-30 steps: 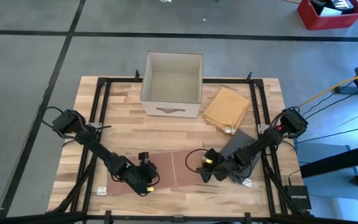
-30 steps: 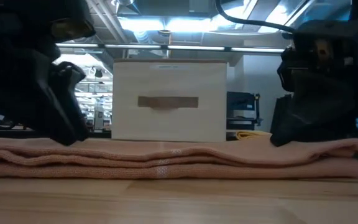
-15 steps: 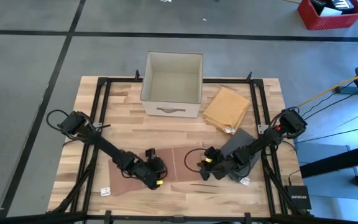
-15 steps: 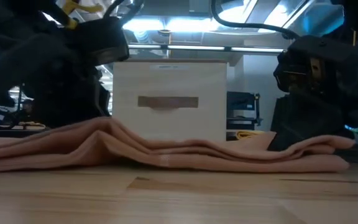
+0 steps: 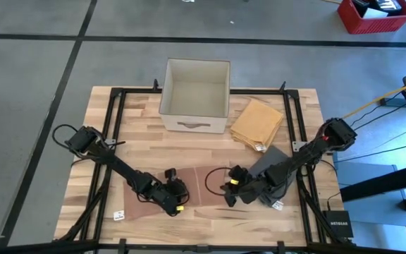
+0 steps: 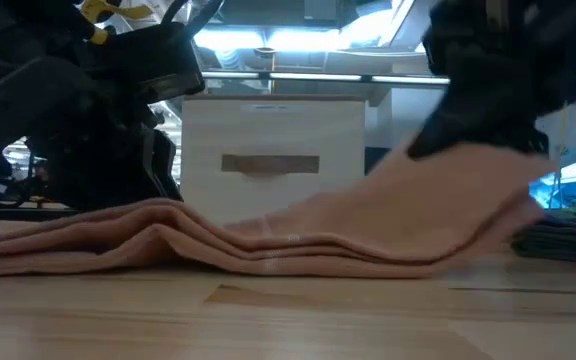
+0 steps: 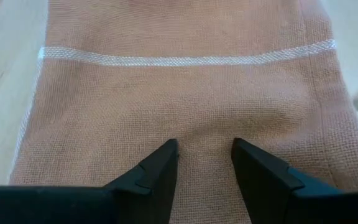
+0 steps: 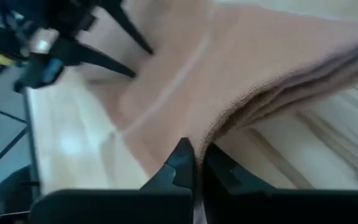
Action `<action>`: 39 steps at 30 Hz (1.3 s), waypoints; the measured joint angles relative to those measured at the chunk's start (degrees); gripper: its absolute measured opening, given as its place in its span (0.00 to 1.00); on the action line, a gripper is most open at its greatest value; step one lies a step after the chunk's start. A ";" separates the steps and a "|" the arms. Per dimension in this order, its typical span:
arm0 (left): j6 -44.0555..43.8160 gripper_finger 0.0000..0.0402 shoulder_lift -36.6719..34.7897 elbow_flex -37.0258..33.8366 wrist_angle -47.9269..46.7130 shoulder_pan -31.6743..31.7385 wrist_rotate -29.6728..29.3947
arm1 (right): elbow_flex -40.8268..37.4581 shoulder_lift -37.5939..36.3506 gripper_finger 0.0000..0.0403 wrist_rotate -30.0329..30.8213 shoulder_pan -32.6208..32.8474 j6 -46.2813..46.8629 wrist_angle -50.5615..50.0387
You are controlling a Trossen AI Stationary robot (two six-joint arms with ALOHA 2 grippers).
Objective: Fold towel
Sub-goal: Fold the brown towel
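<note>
Wooden table (image 5: 146, 123) seen from above; the towel (image 5: 189, 189), a brownish-pink cloth, lies on the near part of it, between the two arms; a pale woven stripe (image 7: 185, 59) crosses it in the left wrist view.

Left gripper (image 5: 177, 200) sits on the towel's left portion; its fingers (image 7: 157, 168) stand apart, pressed down onto the fabric with a strip of cloth between them; whether they pinch it cannot be told; fabric bunches into a low ridge beside this gripper in the low view (image 6: 163, 215).

Right gripper (image 5: 229, 192) is at the towel's right end; jaws clenched on the towel's edge, tips together with layered cloth coming out of them (image 8: 193, 163); that end of the towel is raised off the table, sloping up to the right in the low view (image 6: 448, 205), while the rest lies flat.

Elsewhere: an open white box (image 5: 196, 86) at the far middle of the table, handle slot facing the near side; a folded yellow cloth (image 5: 257, 121) to its right; a dark grey cloth (image 5: 268, 164) under the right arm; a red crate (image 5: 373, 14) on the floor at the far right.
</note>
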 joint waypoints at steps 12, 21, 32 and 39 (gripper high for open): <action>1.74 0.36 0.00 0.00 0.11 -0.47 0.20 | 5.72 1.78 0.03 3.50 -3.09 -9.20 7.19; 1.94 0.36 0.00 -0.02 0.33 -0.40 0.22 | 5.72 7.40 0.05 3.88 -4.88 -14.71 20.67; -6.72 0.36 -7.03 6.00 -20.28 -3.74 0.09 | 5.71 7.56 0.05 6.49 -4.76 -19.84 21.55; -17.86 0.36 -5.58 1.93 -24.38 -5.04 0.80 | 5.70 7.56 0.03 4.50 -4.76 -19.86 21.18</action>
